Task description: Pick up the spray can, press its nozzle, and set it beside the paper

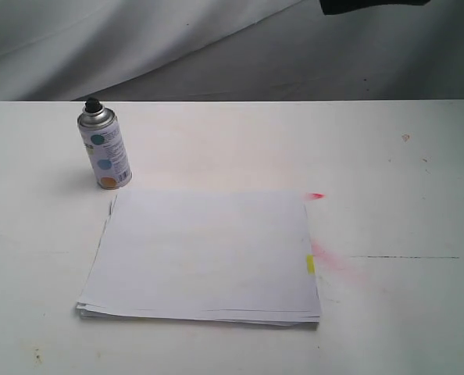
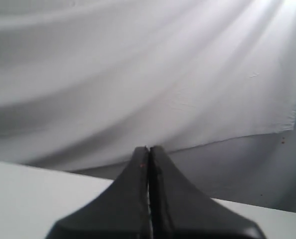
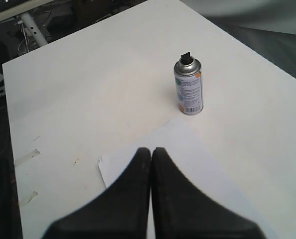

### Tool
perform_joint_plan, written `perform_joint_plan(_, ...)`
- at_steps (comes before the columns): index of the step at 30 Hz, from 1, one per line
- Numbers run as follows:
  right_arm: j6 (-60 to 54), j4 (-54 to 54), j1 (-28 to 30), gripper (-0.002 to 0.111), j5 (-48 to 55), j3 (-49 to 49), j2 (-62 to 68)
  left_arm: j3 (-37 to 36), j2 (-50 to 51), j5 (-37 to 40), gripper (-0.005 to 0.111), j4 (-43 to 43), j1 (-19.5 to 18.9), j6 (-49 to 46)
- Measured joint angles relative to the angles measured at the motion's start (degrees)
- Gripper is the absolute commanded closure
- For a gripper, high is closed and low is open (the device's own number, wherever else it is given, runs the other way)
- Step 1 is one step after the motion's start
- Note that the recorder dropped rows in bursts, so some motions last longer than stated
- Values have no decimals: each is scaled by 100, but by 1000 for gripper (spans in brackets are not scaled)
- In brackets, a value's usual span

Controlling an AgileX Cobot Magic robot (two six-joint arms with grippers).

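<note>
While the spray can (image 1: 105, 148) stands upright on the far left of the tabletop (image 1: 388, 148), just off the far left corner of the paper (image 1: 205, 254), we hold nothing. Our left hand (image 2: 148, 152) is clenched empty and faces the draped backdrop, so we cannot tell how far it is from the can. Our right hand (image 3: 151, 152), also clenched empty, hangs over the paper with the can ahead of it. The can is a smooth metal cylinder with a glossy dotted label and a small black nozzle (image 1: 92, 103). The paper is a thin matte stack with a yellow tab (image 1: 310, 264) on its right edge, near pink stains (image 1: 333, 262).
</note>
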State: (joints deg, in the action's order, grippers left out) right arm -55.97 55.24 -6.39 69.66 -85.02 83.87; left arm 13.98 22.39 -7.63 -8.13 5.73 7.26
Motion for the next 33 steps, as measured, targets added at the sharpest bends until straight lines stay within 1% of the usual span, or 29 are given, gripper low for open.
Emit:
perform_joint_plan(5, 49, -26, 0, 108, 11, 0, -58, -651, 0, -141, 107, -56, 0, 808)
perform_joint_plan(8, 52, -34, 0, 108, 11, 0, -165, -859, 0, -148, 107, -68, 0, 980)
perform_joint_plan(13, -45, -113, -65, 108, 12, 30, -640, -910, 0, -213, 107, 410, 0, 1044)
perform_joint_plan(17, -171, -50, -95, 108, 11, 351, -1341, -910, 0, -349, 107, 771, 0, 1056)
perform_joint_plan(20, -192, -9, -95, 108, 11, 806, -1971, -930, 0, -406, 107, 927, 0, 1076)
perform_joint_plan(22, -192, 35, -95, 108, 11, 1288, -2494, -1013, 0, -419, 107, 1102, 0, 1076)
perform_joint_plan(26, -203, 172, -95, 108, -99, 2221, -3621, -1301, 0, -760, 107, 1279, 0, 1076)
perform_joint_plan(29, -214, 242, -95, 108, -508, 2946, -4466, -1376, 0, -1057, 107, 1336, 0, 1130)
perform_joint_plan(33, -214, 322, -95, 108, -1335, 4055, -5266, -1376, 0, -1092, 107, 1685, 0, 1155)
